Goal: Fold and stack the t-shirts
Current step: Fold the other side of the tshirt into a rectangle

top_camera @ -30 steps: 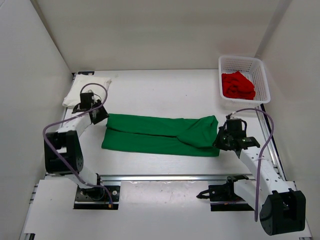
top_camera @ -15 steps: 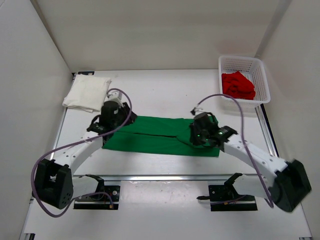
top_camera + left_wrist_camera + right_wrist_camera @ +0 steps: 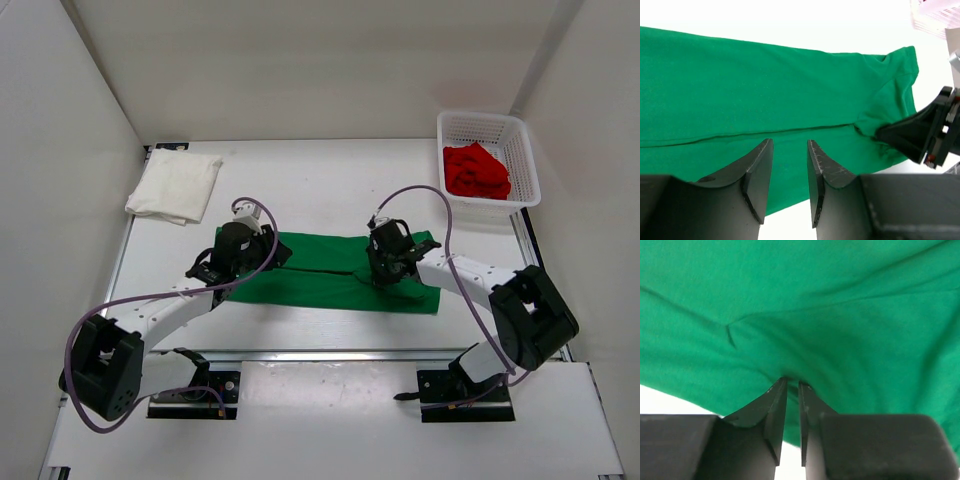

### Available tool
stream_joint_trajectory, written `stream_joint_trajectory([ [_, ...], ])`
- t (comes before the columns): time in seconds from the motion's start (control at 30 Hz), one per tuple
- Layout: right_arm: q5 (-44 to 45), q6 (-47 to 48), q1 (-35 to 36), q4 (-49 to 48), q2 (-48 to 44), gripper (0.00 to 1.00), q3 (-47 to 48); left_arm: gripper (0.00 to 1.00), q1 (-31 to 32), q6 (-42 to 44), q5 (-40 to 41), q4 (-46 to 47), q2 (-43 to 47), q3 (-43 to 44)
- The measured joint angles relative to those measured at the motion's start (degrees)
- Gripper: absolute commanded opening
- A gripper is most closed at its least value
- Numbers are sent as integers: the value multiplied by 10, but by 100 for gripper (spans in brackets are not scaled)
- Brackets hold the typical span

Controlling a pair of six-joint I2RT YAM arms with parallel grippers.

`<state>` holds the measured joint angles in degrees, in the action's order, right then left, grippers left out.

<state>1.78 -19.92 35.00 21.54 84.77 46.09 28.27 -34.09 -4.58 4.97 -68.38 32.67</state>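
The bright green t-shirt (image 3: 320, 272) lies folded into a long strip across the middle of the table. My left gripper (image 3: 272, 256) hovers over its left part, jaws open and empty; in the left wrist view (image 3: 790, 143) green cloth (image 3: 765, 90) shows under the gap. My right gripper (image 3: 380, 272) sits on the shirt's right half, near the sleeve, and is slightly open, with nothing between its tips (image 3: 791, 383). The white t-shirt (image 3: 175, 187) lies folded at the back left. The red t-shirt (image 3: 476, 170) is crumpled in the basket.
The white mesh basket (image 3: 480, 118) stands at the back right corner, also at the top right of the left wrist view (image 3: 940, 15). White walls close in on three sides. The right gripper's body (image 3: 920, 135) shows in the left wrist view.
Both arms swung inward from the shirt's two ends to over its left and right halves. The right gripper is now at the cloth near the sleeve. The shirt's outline has barely shifted.
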Motion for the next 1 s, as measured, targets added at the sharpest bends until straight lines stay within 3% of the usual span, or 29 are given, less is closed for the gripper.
stream_joint_trajectory([
  [0.13,5,10,-18,-9,4,19,3,44,3,-3,-7,10,0,-1],
  [0.37,-1,31,-36,-16,27,34,9,44,3,-5,-10,17,-3,-2],
  [1.0,-35,47,-32,-16,-19,34,-3,43,-4,-7,-19,24,-7,-4],
])
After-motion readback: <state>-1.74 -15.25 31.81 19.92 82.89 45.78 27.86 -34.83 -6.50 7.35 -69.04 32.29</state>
